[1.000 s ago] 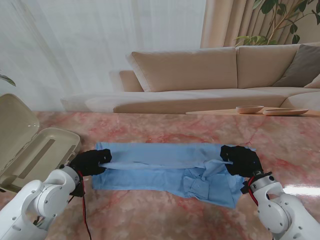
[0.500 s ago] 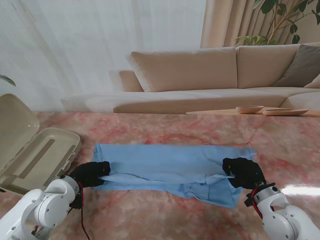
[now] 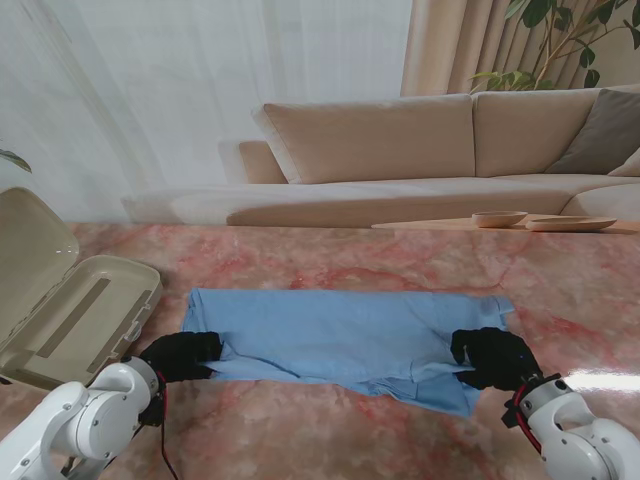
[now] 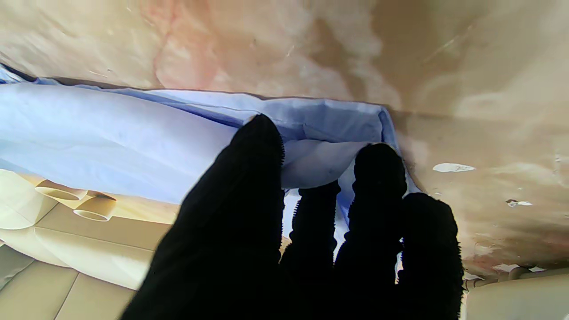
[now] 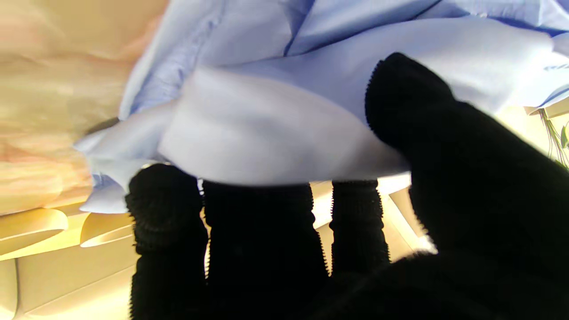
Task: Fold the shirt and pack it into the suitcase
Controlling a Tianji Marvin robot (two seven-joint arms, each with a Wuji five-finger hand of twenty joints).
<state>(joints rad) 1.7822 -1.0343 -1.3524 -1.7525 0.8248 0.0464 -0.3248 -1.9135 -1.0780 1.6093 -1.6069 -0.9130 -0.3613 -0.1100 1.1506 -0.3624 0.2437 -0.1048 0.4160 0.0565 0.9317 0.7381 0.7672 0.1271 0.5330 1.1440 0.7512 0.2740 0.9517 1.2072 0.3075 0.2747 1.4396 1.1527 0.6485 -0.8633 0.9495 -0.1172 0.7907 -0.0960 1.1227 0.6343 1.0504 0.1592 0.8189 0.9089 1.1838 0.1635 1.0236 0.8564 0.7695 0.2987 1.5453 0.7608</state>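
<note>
Two black-gloved hands work the same garment at once: our left hand (image 3: pixel 181 355) pinches the near left corner of the light blue cotton shirt (image 3: pixel 340 335), and our right hand (image 3: pixel 494 357) is closed on the near right edge. The left wrist view shows the thumb (image 4: pixel 249 178) pressed over a fold of cloth with the other fingers tucked beneath it; the right wrist view shows the same kind of pinch, cloth caught between thumb and fingers. We judge that both corners are held so that one long edge can be drawn toward us as a straight line, laying a lengthwise fold flat and narrowing the shirt into a band. The shirt lies spread across the middle of the pink, veined marble-look tabletop (image 3: pixel 330 265), its far edge fairly straight and the near right part bunched where collar and placket show under the upper layer. The fabric looks thin and limp, creasing softly and sagging between the two grips. The glossy table should let it slide. The beige hard-shell suitcase (image 3: pixel 70 310) stands open at the far left, lid tilted up, just beside the shirt's left end, waiting for the folded bundle; packing has not begun.
</note>
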